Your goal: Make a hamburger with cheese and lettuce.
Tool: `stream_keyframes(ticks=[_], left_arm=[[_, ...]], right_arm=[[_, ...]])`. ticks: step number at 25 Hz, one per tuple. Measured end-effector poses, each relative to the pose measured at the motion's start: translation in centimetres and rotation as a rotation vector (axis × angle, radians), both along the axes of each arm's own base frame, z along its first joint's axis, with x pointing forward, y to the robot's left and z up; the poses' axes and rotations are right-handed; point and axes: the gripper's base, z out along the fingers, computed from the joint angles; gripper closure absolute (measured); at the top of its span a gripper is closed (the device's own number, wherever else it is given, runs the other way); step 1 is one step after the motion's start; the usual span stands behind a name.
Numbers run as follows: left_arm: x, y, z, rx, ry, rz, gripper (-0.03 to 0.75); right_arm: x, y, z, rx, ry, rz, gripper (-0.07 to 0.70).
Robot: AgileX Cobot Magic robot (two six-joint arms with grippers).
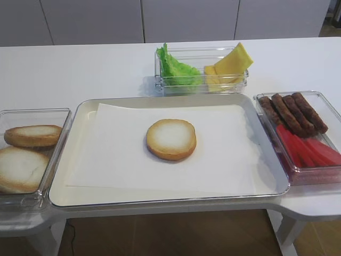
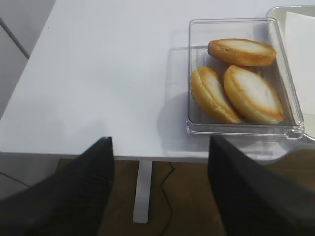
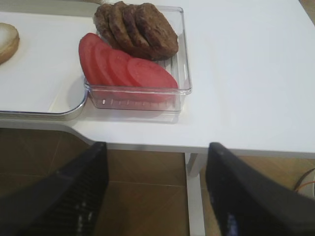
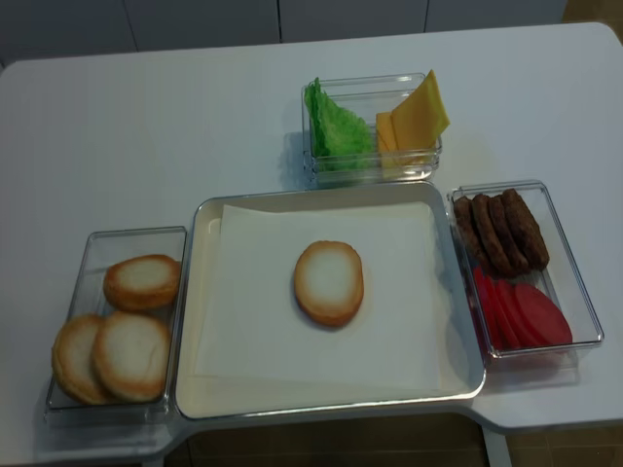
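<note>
Hamburger (image 1: 171, 139): a single round bun half, lying flat, pale cream cut face up, golden-brown crust ring, at frame centre. Lettuce (image 1: 177, 69): ruffled bright green leaves, bunched, upper centre. Cheese (image 1: 230, 66): thin yellow square slices, leaning tilted, just right of the lettuce, upper centre-right.

Hamburger (image 4: 329, 282) on tray (image 4: 200, 321), lettuce (image 4: 336, 125) behind.
</note>
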Motion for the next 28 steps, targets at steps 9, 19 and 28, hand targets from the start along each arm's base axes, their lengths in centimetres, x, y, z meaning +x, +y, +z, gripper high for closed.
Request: stream_keyframes(ticks=[9, 19, 28], left_arm=[[-2.5, -0.5, -3.1, -0.018, -0.078, -0.084, 0.269], [-1.5, -0.8, -5.2, -0.002, 0.009, -0.129, 0.269], [-0.7, -1.0, -5.7, 0.002, -0.021, -0.146, 0.269]], right_arm=[[0.0, 0.0, 0.0, 0.0, 0.0, 0.0, 0.144], [0.0, 0.0, 0.0, 0.0, 0.0, 0.0, 0.144], [0.0, 0.0, 0.0, 0.0, 0.0, 0.0, 0.144]])
